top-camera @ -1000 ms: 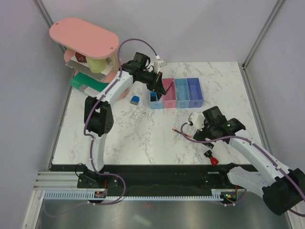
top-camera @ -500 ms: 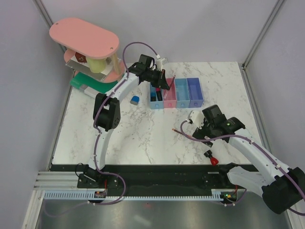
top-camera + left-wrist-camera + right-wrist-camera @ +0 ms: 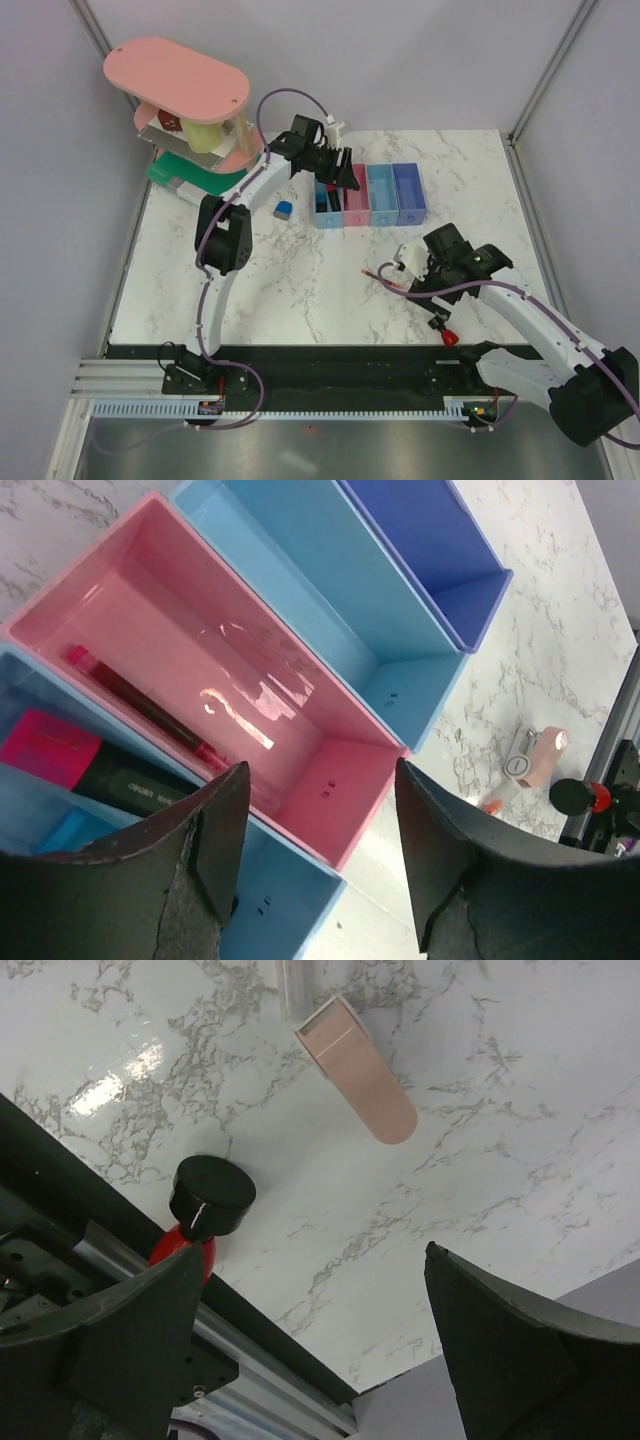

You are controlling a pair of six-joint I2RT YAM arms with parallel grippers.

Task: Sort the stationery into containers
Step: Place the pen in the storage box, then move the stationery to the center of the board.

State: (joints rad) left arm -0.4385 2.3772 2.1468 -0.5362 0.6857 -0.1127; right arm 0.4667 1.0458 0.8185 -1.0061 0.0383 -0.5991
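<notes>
Pen position: thin red pen (image 3: 140, 708) lies flat on the floor of the pink bin (image 3: 345, 780), slantwise, below and ahead of the left gripper (image 3: 320, 775); clear of both fingers.
Left gripper state: jaws parted to a moderate gap, nothing between them.
Marker position: pink-red marker (image 3: 90, 772) lies in the first light blue bin (image 3: 290, 900), the bin next to the pen's.
Right gripper state: right gripper (image 3: 312, 1260) spread wide and empty above the table (image 3: 480, 1140).
Eraser position: pale pink eraser (image 3: 355, 1065) on the table ahead of the right fingers, apart from them.
Knob position: red-and-black knob (image 3: 205, 1205) on the table near its front edge, close beside one right finger; contact cannot be told.
Block position: small blue-white block (image 3: 284, 209) on the table just left of the bin row.
Second pen position: second thin red pen (image 3: 378, 277) on the table beside the right gripper, partly hidden.
Bin count: four in one touching row; two light blue, one pink, one purple-blue, the last two being the second light blue bin (image 3: 330, 610) and purple-blue bin (image 3: 430, 540).
Stationery count: two pens, two markers, one eraser, one knob, one block.
Left arm pose: stretched far forward, elbow raised over mid-table, wrist tilted down over the left end of the bin row.
Right arm pose: forearm angled up and leftward from its base, wrist bent down over the near right part of the table.
</notes>
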